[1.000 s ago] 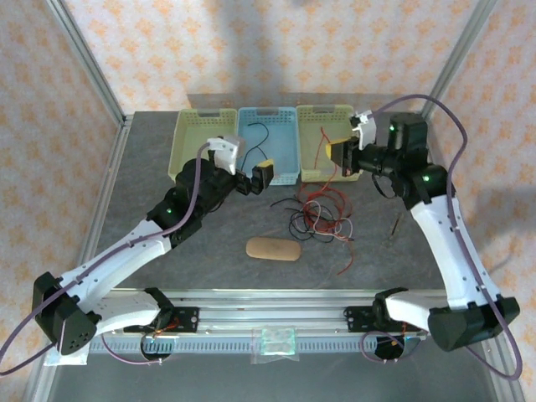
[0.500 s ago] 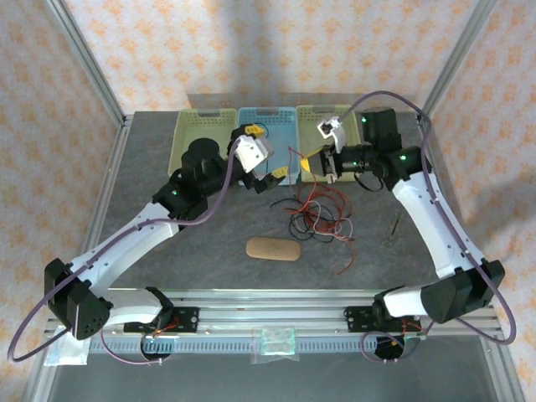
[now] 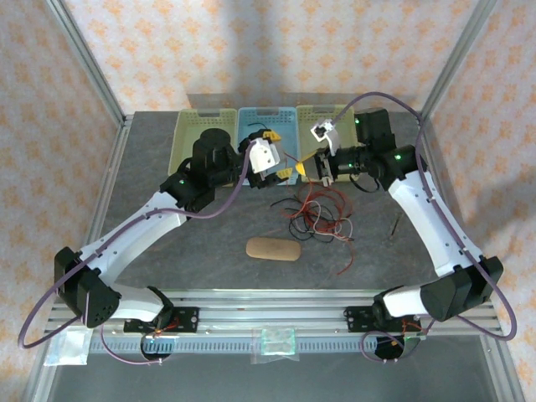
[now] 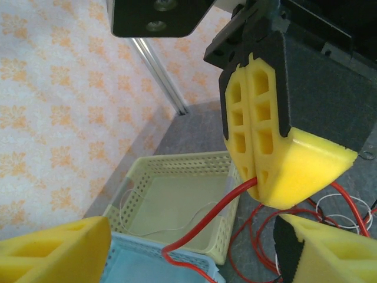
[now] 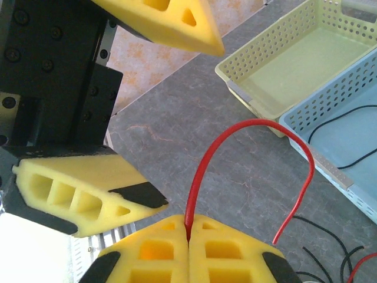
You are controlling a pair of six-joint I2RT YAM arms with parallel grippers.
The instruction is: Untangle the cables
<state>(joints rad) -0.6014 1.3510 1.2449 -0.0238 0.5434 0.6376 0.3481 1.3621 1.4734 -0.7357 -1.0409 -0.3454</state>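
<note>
Here, both arms meet above the far middle of the surface. The right hand has its yellow fingers pressed together, pinching one red cable that arcs up and drops toward the rim of a blue basket. The left hand is spread wide, its fingers either side of the right hand's tips; whether they touch the red cable I cannot tell. The other cables, red, black and white, lie tangled on the surface below the hands. A tan oval pad sits near the tangle. A black wire lies in the blue basket, and a thin white wire in a pale yellow basket.
</note>
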